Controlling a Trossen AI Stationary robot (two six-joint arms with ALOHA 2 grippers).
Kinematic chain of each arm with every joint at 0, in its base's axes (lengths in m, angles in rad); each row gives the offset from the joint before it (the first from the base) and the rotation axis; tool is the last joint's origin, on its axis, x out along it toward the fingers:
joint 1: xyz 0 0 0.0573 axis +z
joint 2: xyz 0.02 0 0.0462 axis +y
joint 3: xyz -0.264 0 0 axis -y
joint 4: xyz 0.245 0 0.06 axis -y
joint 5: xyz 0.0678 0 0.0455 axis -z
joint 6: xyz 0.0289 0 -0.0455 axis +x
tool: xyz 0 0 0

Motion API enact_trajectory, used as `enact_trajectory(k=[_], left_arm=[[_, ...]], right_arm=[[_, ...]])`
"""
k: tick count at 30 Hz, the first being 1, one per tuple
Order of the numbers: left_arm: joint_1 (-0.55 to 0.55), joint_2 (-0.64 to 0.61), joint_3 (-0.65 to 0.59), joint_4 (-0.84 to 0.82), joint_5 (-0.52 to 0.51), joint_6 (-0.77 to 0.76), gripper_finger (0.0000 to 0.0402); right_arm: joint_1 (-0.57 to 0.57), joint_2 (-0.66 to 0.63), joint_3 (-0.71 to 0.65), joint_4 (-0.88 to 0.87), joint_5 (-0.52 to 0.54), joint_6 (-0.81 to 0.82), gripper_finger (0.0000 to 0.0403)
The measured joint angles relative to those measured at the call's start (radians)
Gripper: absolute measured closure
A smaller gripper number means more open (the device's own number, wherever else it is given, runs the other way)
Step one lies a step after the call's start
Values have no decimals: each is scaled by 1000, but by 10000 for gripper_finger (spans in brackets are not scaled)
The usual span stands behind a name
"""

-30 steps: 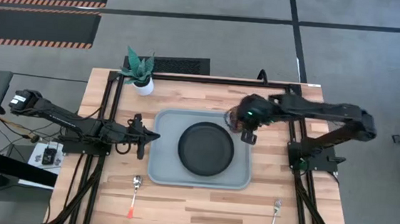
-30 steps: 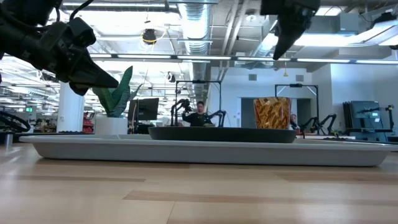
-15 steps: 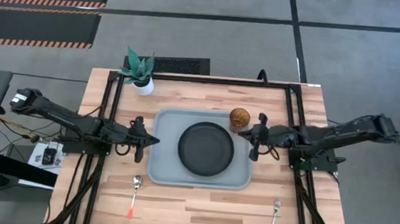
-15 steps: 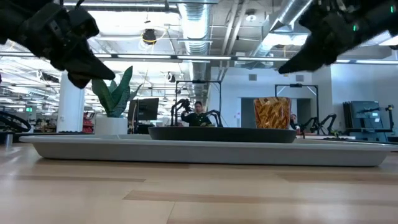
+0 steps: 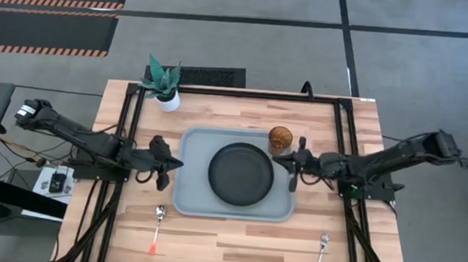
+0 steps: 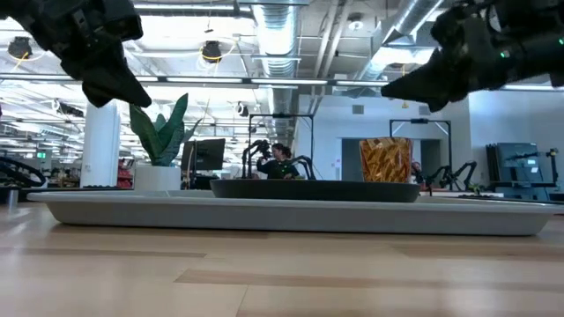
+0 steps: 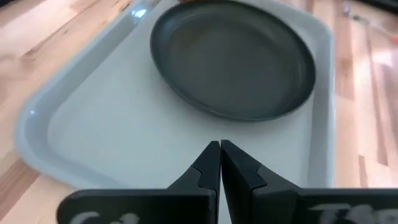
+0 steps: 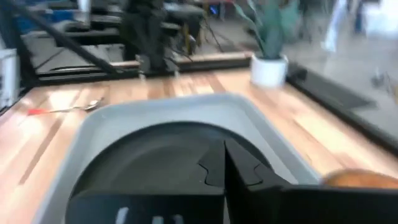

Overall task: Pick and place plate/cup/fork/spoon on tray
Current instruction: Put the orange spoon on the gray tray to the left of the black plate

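Observation:
The black plate point(image 5: 241, 174) lies in the middle of the pale tray point(image 5: 191, 196). On the tray's far right corner, beside the plate, the amber cup point(image 5: 280, 138) stands upright. The spoon point(image 5: 158, 219) lies on the table near the front left, the fork point(image 5: 322, 245) near the front right. My left gripper point(image 5: 180, 162) hangs shut above the tray's left rim, slanting down toward the plate point(image 7: 233, 56). Over the tray's right rim my right gripper point(image 5: 275, 158) is shut, nearly level and higher than the cup point(image 6: 386, 159). Neither gripper holds anything.
A white pot with a green plant point(image 5: 165, 84) stands at the table's far left corner. Black frame rails point(image 5: 130, 131) run along the table's left, right and far sides. Bare wood lies in front of the tray, between spoon and fork.
My right gripper has come down from above the cup and tipped from pointing down to nearly level, ending over the tray's right rim. The cup has stayed upright on the tray. My left gripper has risen a little over the tray's left rim.

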Motion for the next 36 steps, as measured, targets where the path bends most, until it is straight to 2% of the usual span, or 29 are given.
enact_trajectory(k=[5, 11, 24, 31, 36], left_arm=[[0, 129, 111, -115, 3, -88, 401], [-42, 285, 257, -265, 57, -277, 401], [-199, 606, 494, -485, 212, -812, 401], [-305, 690, 577, -647, 292, -1122, 401], [-388, 726, 579, -615, 403, -1338, 401]], right_arm=[[2, 60, -27, 198, -8, -113, 398], [-25, 57, -29, 201, -21, -113, 396], [-13, 57, -29, 186, -21, -101, 398], [-1, 58, -29, 180, -50, -58, 394], [-2, 58, -29, 179, -58, -63, 395]])
